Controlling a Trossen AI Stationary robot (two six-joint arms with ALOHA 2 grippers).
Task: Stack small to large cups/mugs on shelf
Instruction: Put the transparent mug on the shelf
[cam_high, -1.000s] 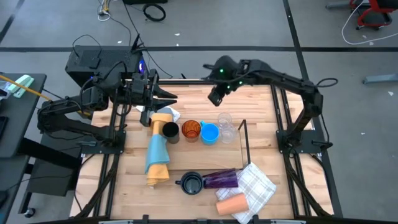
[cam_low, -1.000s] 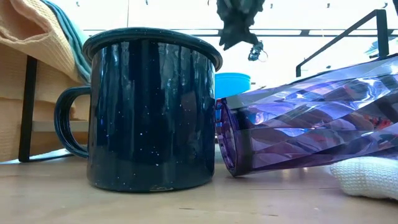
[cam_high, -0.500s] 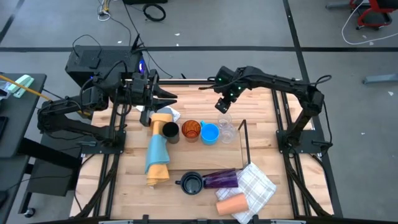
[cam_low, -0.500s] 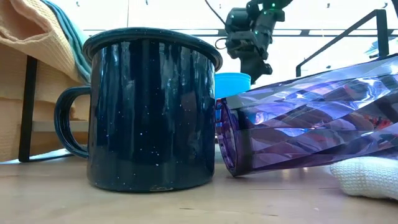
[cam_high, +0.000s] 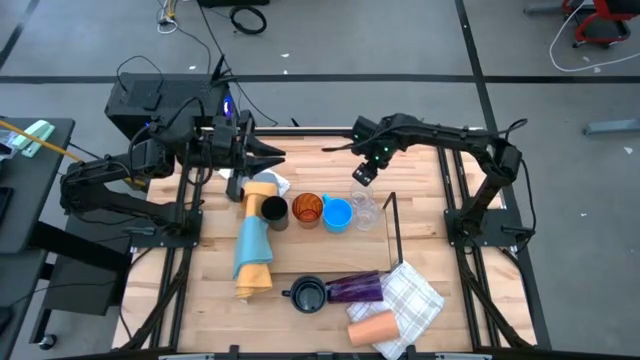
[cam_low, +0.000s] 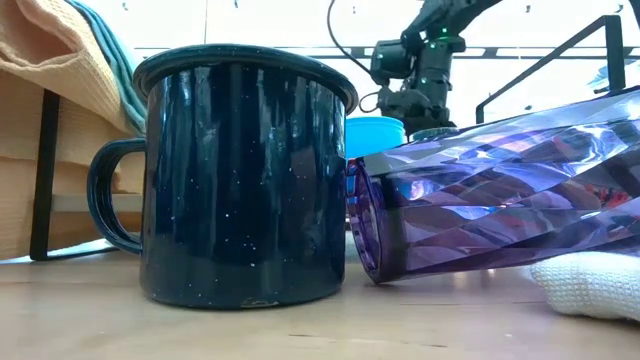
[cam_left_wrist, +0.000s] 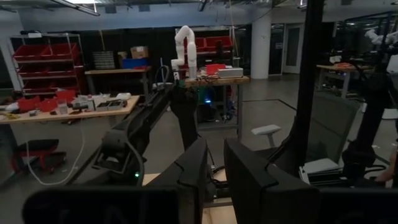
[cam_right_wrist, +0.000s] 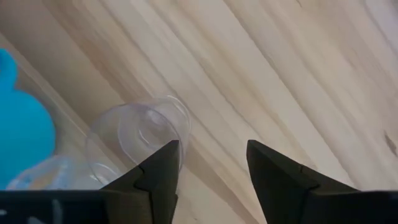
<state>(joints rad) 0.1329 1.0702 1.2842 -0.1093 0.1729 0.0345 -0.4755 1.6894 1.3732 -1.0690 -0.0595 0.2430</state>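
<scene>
A black cup (cam_high: 273, 211), an amber cup (cam_high: 307, 209), a bright blue cup (cam_high: 337, 213) and two clear glasses (cam_high: 364, 203) stand in a row mid-table, beside the shelf's thin black rod (cam_high: 393, 225). My right gripper (cam_high: 362, 174) hangs open just above the far clear glass (cam_right_wrist: 140, 134), pointing down, one finger (cam_right_wrist: 158, 171) over its rim and the other over bare wood. At the near side the dark mug (cam_low: 245, 175) stands upright, with the purple tumbler (cam_low: 500, 195) and peach cup (cam_high: 372, 327) lying on their sides. My left gripper (cam_high: 266, 156) waits level at the far left, fingers slightly apart, nothing between them.
A rolled yellow-and-blue cloth (cam_high: 254, 245) lies left of the black cup. A white checked cloth (cam_high: 412, 300) lies at the near right under the tumbler's end. Bare wood (cam_right_wrist: 280, 74) lies on the far side of the glasses. Black frame rails border the table's left and right.
My right gripper has come down from high over the table's far side toward the clear glasses, moving a little toward the near and right edges, and has tipped from slanting to pointing almost straight down. The cups have stayed where they were.
</scene>
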